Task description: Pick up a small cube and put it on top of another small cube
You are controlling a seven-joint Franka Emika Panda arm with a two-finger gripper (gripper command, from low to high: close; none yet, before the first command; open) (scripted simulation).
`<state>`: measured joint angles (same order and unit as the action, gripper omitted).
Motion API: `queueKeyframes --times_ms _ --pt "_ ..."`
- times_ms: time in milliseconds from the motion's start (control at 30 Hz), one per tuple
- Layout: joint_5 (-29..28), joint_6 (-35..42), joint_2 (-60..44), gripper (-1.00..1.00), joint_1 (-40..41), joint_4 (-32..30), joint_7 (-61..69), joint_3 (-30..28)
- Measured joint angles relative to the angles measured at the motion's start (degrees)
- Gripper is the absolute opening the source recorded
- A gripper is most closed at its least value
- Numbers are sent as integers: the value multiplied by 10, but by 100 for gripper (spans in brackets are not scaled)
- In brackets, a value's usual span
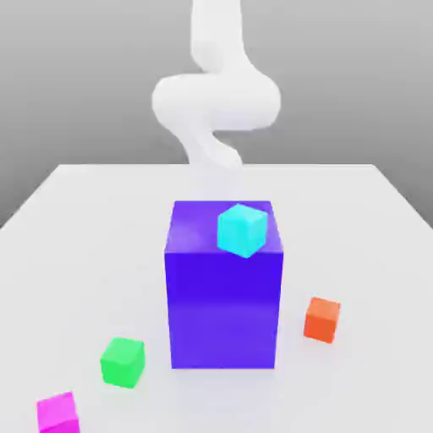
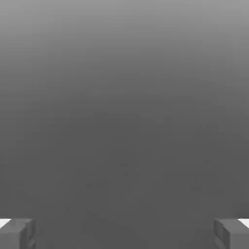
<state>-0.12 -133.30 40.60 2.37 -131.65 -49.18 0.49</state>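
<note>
Pale table (image 1: 84, 279) beneath plain grey background (image 1: 84, 84)

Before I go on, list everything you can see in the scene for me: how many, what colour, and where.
Large block: one, purple-blue, standing mid-table.
Cyan cube: one, bright cyan, seen over the large block's top, toward the exterior view's right; whether it touches the block I cannot tell.
Orange cube: one, orange-red, on the table, to the exterior view's right of the block.
Green cube: one, bright green, on the table, to the exterior view's left of the block.
Magenta cube: one, magenta, at the exterior view's lower left, cut by the picture's edge.
Table: one, white, under the block.
Robot arm: one, white, beyond the block.
Claw: one, grey fingers, open, in the hand view.
</note>
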Motion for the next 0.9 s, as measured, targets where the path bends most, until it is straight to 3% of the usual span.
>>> queueKeyframes --times_ms 567,900 --pt "-25 -104 -357 0 114 9 -241 -13" --pt "11 -165 -564 0 154 14 -345 -41"
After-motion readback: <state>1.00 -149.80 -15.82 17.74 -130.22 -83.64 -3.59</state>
